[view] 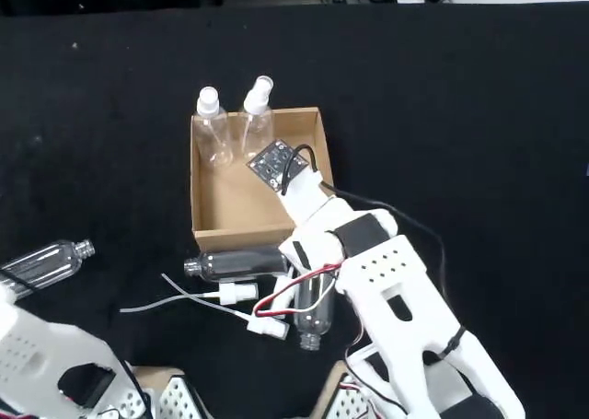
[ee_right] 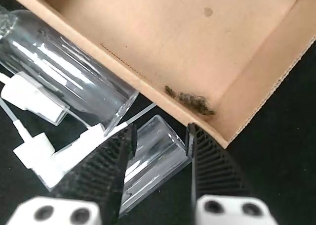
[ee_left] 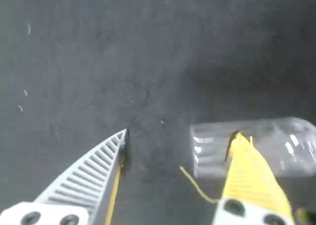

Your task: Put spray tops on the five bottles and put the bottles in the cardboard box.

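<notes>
Near left: left gripper (ee_left: pixel 180 134) sits low over the black table (view: pixel 479 115). Jaws are spread wide with nothing between them. The left bottle (view: pixel 48 261), uncapped, lies on its side with one end just past the yellow finger (ee_left: pixel 247 170). Contact cannot be told. Judgement: the arm is posed to take this bottle for capping.

Near centre: the near bottle (view: pixel 316 313), uncapped, lies on its side under the right arm with its neck toward the near edge. The right gripper (ee_right: pixel 160 131) hangs over its base end. Jaws are roughly half open, with the bottle's base showing in the gap. They are not clamped and hold nothing that I can see. Judgement: lined up for a pickup.

Just left of that bottle are three loose spray tops (view: pixel 235 293) (view: pixel 267 327), lying flat, two with their dip tubes trailing left and one with its tube toward the box. Judgement: staged within reach of both arms.

Next out: the middle bottle (view: pixel 241 262), uncapped, lies along the near wall of the cardboard box (view: pixel 195 189). It is touching the wall or just beside it, neck pointing left.

Far: inside the box, in the far left corner, two capped bottles (view: pixel 213 133) (view: pixel 258 120) stand upright side by side. Judgement: two of five are finished and three are still to be capped and boxed.
</notes>
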{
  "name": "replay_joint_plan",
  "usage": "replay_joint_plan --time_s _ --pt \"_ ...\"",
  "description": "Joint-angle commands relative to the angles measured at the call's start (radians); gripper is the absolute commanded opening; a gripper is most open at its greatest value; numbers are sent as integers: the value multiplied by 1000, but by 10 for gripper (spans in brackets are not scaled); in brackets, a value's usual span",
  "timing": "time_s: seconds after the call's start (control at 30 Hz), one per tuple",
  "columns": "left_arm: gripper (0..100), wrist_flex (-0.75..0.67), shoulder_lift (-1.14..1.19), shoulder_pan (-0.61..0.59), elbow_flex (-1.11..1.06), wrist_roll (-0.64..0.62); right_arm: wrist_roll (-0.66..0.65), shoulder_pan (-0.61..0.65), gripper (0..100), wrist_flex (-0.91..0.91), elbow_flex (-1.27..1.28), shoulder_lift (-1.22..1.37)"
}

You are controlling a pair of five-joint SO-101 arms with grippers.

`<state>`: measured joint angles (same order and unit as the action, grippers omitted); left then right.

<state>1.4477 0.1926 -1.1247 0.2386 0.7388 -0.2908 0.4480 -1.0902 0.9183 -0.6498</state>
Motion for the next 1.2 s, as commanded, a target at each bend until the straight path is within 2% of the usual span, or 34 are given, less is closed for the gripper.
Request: replay_joint_plan --time_s 0.0,0.13,0.33,0.53,0.67,0.77,1.03,1.17 --pt "295 221 -14 87 166 308 5 14 145 20 -2 4" --pt "295 310 -12 110 165 568 5 14 145 20 -2 4" --pt "295 310 -14 124 44 818 5 14 145 20 -2 4" --pt "295 272 -5 243 -27 824 5 14 145 20 -2 4" --pt "296 86 -14 295 -188 749 5 11 145 18 -2 5" --pt "298 -41 -28 308 -309 749 2 11 145 20 -2 5" --pt "300 -203 -115 318 -501 802 -3 11 145 20 -2 5" --pt "298 -331 -97 337 -582 743 2 11 145 20 -2 5"
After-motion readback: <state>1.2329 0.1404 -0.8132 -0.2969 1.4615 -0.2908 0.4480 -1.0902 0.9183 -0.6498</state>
